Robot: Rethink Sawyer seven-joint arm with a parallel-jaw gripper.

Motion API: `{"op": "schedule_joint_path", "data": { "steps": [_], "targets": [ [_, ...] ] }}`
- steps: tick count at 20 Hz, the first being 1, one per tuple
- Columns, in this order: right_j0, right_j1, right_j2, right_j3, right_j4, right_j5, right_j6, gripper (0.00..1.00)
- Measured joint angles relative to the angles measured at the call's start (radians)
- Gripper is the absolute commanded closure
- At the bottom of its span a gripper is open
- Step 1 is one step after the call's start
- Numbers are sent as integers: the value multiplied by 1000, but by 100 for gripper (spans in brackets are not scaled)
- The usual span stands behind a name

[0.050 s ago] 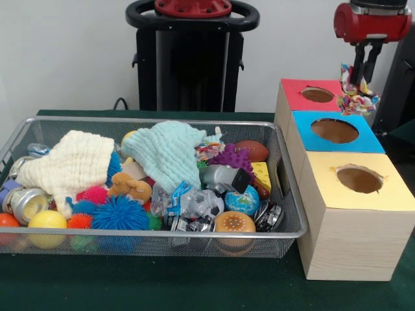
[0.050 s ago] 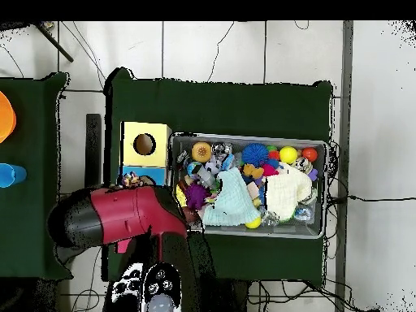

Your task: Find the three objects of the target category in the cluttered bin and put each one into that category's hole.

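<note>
Above the boxes: red-and-black end effector (image 1: 364, 79) hangs beside the blue-topped box, its dark fingers (image 1: 358, 63) closed on a multicoloured knotted rag toy (image 1: 356, 97).
Carried item: rag toy dangles just right of the round hole in the blue lid; not yet over it, by the front view.
Boxes: row of three pale wooden boxes, lids red, blue (image 1: 335, 130) and yellow (image 1: 359, 179), each with one round hole.
Bin: silver wire-mesh basket (image 1: 149, 237) on the green tabletop (image 1: 194, 285), left of the boxes.
Bin contents: cream knitted cloth (image 1: 71, 162), pale blue knitted cloth (image 1: 170, 152), blue spiky ball (image 1: 120, 214), yellow ball (image 1: 47, 220), small globe ball (image 1: 242, 201), brown football (image 1: 252, 150), among much else.
Step in hand: delivery of one item, judged.
Next move: calls for shifting sideways over the blue lid's hole, then releasing; loose rag ends may catch the rim.
</note>
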State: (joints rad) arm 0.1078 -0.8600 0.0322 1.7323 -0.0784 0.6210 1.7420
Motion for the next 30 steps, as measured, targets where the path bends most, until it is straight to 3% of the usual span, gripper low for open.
{"op": "schedule_joint_path", "data": {
  "steps": [30],
  "targets": [
    [26,128,-29,-99,5,0,0,100]
  ]
}}
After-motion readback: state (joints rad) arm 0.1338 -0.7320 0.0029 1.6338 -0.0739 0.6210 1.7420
